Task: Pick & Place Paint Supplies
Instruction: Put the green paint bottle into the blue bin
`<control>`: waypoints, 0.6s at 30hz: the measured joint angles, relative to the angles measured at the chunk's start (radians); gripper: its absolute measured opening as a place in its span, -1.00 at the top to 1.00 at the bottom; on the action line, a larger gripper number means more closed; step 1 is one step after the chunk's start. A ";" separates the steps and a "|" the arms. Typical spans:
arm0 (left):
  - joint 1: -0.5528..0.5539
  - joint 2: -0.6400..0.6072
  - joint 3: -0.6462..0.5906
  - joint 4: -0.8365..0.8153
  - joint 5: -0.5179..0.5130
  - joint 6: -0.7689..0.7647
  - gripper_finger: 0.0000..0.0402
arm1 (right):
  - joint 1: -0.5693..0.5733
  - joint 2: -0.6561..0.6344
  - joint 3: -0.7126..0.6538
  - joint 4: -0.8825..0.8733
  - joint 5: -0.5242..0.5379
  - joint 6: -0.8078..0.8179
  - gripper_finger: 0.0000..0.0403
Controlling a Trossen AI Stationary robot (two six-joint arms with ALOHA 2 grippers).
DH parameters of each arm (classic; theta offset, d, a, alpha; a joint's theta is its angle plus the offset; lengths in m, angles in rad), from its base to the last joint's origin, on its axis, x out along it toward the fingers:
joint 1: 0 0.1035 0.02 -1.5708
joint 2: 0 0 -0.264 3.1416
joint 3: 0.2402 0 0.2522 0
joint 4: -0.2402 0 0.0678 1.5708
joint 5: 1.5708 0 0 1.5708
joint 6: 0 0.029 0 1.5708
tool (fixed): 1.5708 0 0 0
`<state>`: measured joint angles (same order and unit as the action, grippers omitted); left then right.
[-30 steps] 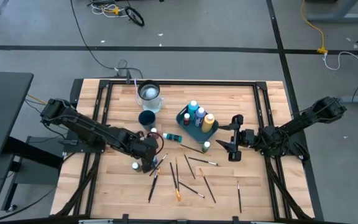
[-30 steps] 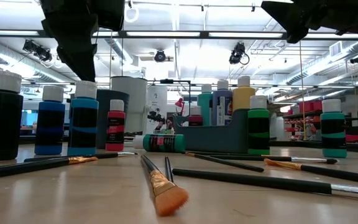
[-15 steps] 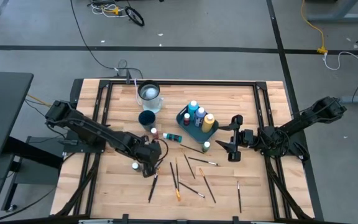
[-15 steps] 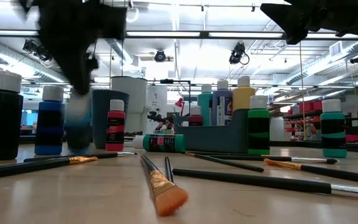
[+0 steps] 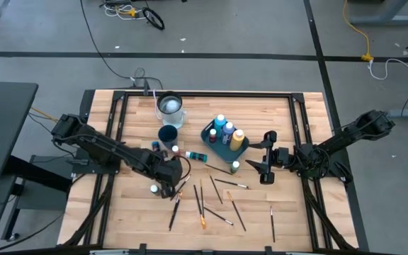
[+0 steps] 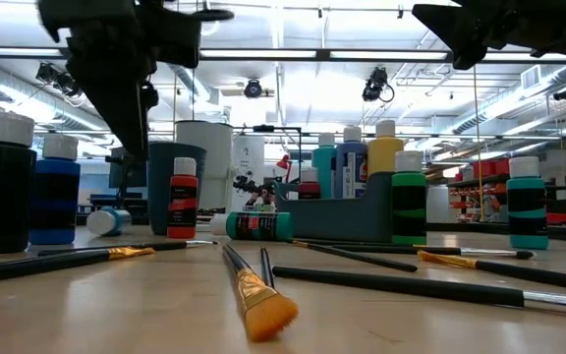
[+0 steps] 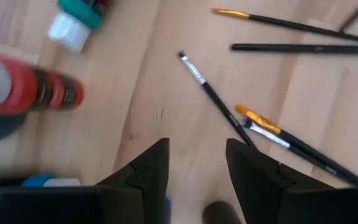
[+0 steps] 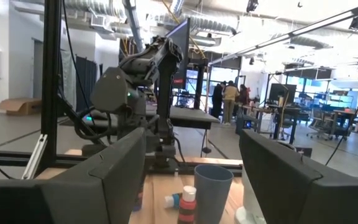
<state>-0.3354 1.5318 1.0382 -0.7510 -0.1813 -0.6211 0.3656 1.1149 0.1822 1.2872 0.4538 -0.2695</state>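
Two matte black robot arms, each built from slim tubular links joined by bulkier rounded joints. Seen from above, the left arm (image 5: 112,150) looks chunky and angular near its wrist, with thin dark cables looping beside it. The right arm (image 5: 331,147) has a blocky wrist section. The left arm's fingers (image 7: 143,171) are flat, dark, wedge-shaped plates with sharp edges. The right arm's fingers (image 8: 114,174) are broad dark-grey slabs.

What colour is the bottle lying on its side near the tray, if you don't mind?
Teal, with a pale cap; the lying bottle shows best in the low view.
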 joint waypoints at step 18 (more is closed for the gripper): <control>0.016 0.000 0.000 0.189 -0.174 0.251 0.17 | -0.039 0.000 0.000 -0.330 -0.006 0.200 -0.31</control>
<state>-0.3196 1.5318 1.0382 -0.5618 -0.3556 -0.3705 0.3271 1.1152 0.1821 0.9568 0.4482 -0.0696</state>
